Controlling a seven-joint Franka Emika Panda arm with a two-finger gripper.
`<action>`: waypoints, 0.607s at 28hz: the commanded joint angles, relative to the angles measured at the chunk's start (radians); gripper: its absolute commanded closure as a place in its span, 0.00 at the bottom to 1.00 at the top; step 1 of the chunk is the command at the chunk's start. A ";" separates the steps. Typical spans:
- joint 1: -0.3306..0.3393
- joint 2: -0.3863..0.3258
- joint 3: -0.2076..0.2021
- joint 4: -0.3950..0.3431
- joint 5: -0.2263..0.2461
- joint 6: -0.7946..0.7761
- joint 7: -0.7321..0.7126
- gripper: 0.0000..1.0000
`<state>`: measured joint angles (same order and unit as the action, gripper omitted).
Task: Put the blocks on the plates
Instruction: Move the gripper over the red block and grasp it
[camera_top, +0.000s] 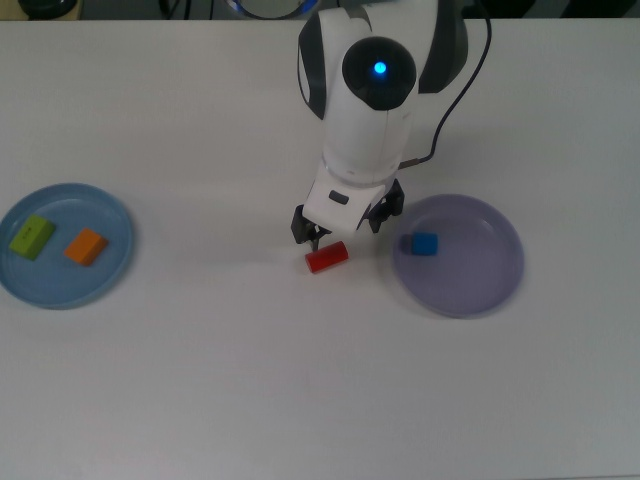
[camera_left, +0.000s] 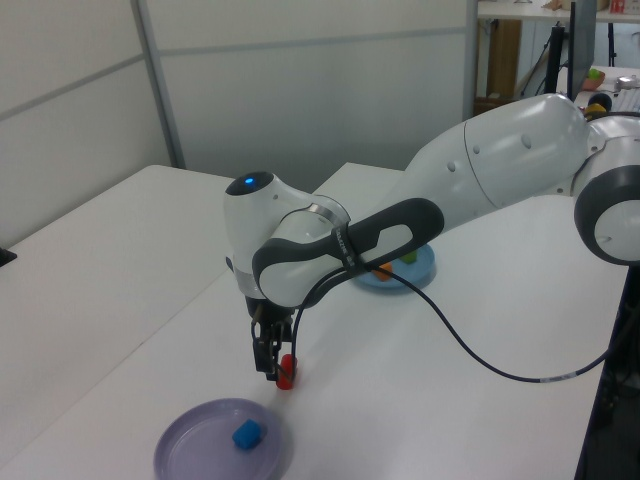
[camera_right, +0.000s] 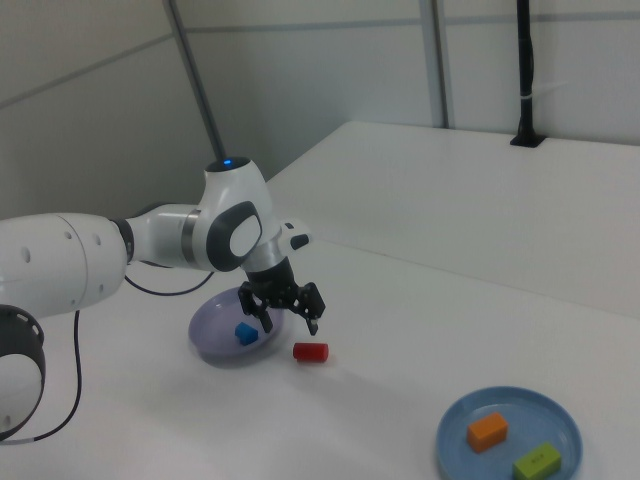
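Below my gripper (camera_top: 343, 232): red cylinder (camera_top: 326, 257), bare table (camera_top: 250, 350) all round it.
Top view's right: lavender plate (camera_top: 480, 290) near.

A broad white table (camera_left: 120, 250) is filling the room's middle. Behind the table, pale grey wall panels (camera_left: 300, 90) with thin metal posts (camera_right: 195, 75) are standing. Past the table's far end in the left view, a cluttered wooden desk (camera_left: 510, 100) is sitting beneath even lighting.
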<state>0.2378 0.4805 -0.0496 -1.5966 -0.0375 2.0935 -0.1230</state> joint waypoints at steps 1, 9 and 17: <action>-0.008 0.024 -0.001 -0.005 -0.042 -0.006 -0.033 0.00; -0.032 0.055 -0.001 0.000 -0.036 0.013 -0.049 0.03; -0.045 0.063 -0.001 0.001 -0.033 0.025 -0.052 0.47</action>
<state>0.1975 0.5393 -0.0503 -1.5990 -0.0719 2.0978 -0.1511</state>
